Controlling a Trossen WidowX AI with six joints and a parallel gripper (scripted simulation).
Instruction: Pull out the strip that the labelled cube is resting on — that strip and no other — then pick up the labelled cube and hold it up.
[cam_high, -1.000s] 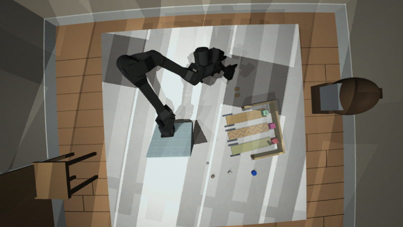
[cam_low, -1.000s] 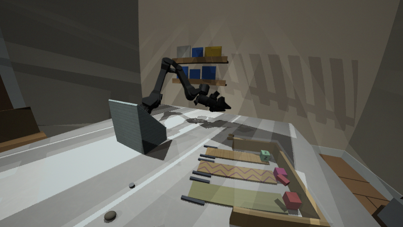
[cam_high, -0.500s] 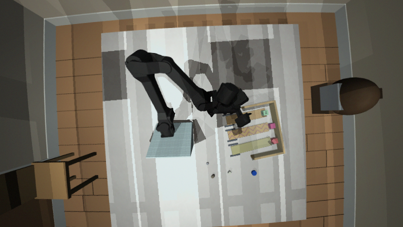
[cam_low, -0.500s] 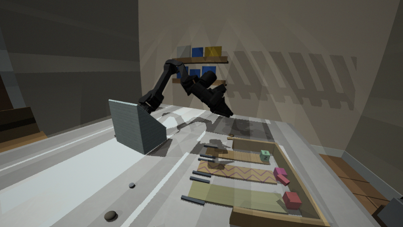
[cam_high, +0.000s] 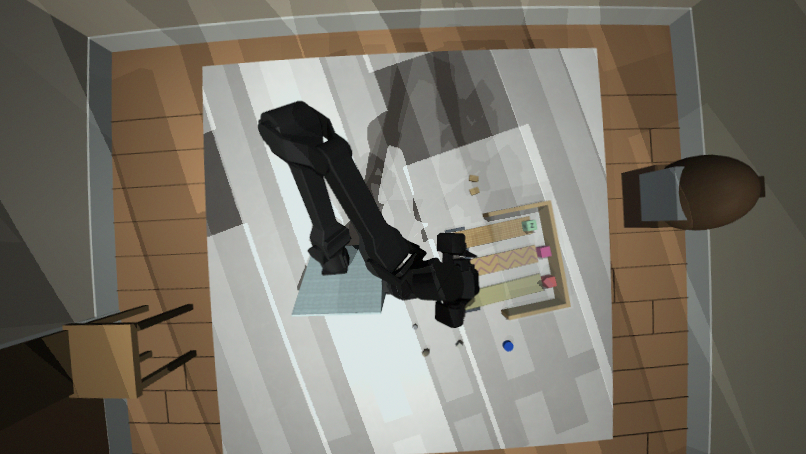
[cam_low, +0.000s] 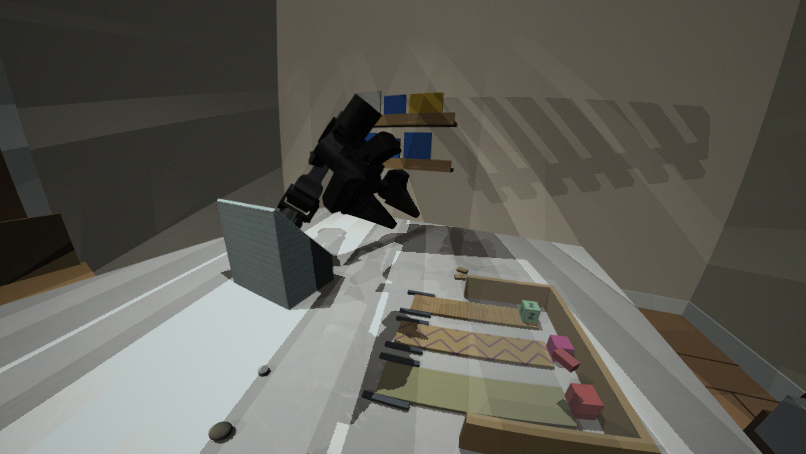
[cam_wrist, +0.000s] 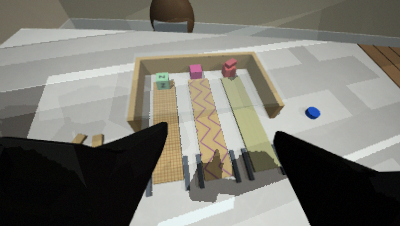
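Observation:
The labelled cube (cam_high: 529, 226) (cam_low: 530, 311) (cam_wrist: 162, 80) is green with a letter on it. It rests on the far end of a tan grid-patterned strip (cam_high: 496, 232) (cam_low: 468, 309) (cam_wrist: 166, 118), inside a U-shaped wooden frame (cam_high: 558, 253) (cam_low: 507, 437) (cam_wrist: 270, 85). A pink cube (cam_high: 543, 251) (cam_low: 559, 344) (cam_wrist: 195, 71) sits on the zigzag strip (cam_high: 504, 260) (cam_low: 473, 345) (cam_wrist: 207, 107). A red cube (cam_high: 548, 281) (cam_low: 584, 399) (cam_wrist: 230, 67) sits on the olive strip (cam_high: 507, 288) (cam_low: 468, 391) (cam_wrist: 245, 115). My gripper (cam_high: 459, 278) (cam_low: 401, 218) (cam_wrist: 220, 132) is open and empty. It hangs high above the strips' near ends, which carry dark bars (cam_low: 420, 293) (cam_wrist: 185, 172).
A grey-blue wedge block (cam_high: 338, 290) (cam_low: 265, 259) stands by the arm's base. A blue disc (cam_high: 507, 345) (cam_wrist: 313, 112) lies beside the frame. Two small tan blocks (cam_high: 473, 184) (cam_low: 461, 272) (cam_wrist: 87, 139) lie on its other side. Pebbles (cam_high: 425, 352) (cam_low: 220, 430) lie nearer the front.

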